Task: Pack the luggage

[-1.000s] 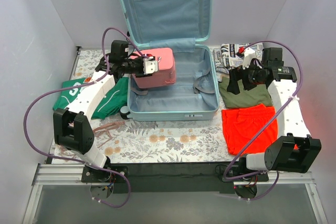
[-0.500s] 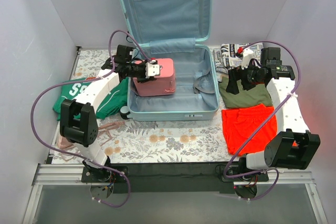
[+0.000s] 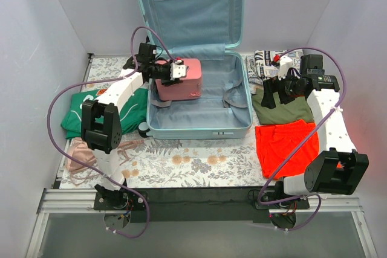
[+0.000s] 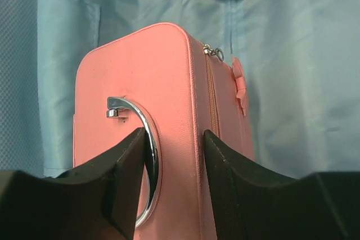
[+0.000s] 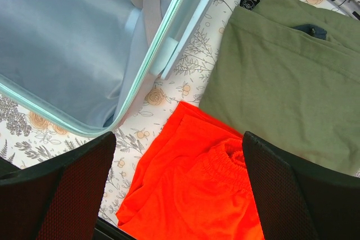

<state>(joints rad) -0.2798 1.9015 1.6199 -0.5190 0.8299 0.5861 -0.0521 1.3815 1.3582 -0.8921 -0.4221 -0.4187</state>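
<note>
luggage [image 3: 208, 89] lid cropped, green jersey [image 3: 74, 116] half-hidden

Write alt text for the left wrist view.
A pink case with a chrome ring handle sits inside the luggage against its grey-blue lining. The left gripper reaches onto the case, one finger overlapping the handle.

Bright, even, diffuse light; soft shadows; wrist-view foreground blurred; no glare

1. Luggage [image 3: 199, 130] lies open on the counter [image 3: 193, 158], lid upright against the rear wall.
2. Pink case [image 3: 184, 86] stands in the base's left rear part; left gripper [image 3: 172, 70] meets its top.
3. Right gripper [image 3: 270, 93] hangs over the olive garment [image 3: 289, 109]; an orange garment [image 3: 281, 143] lies nearer.
</note>
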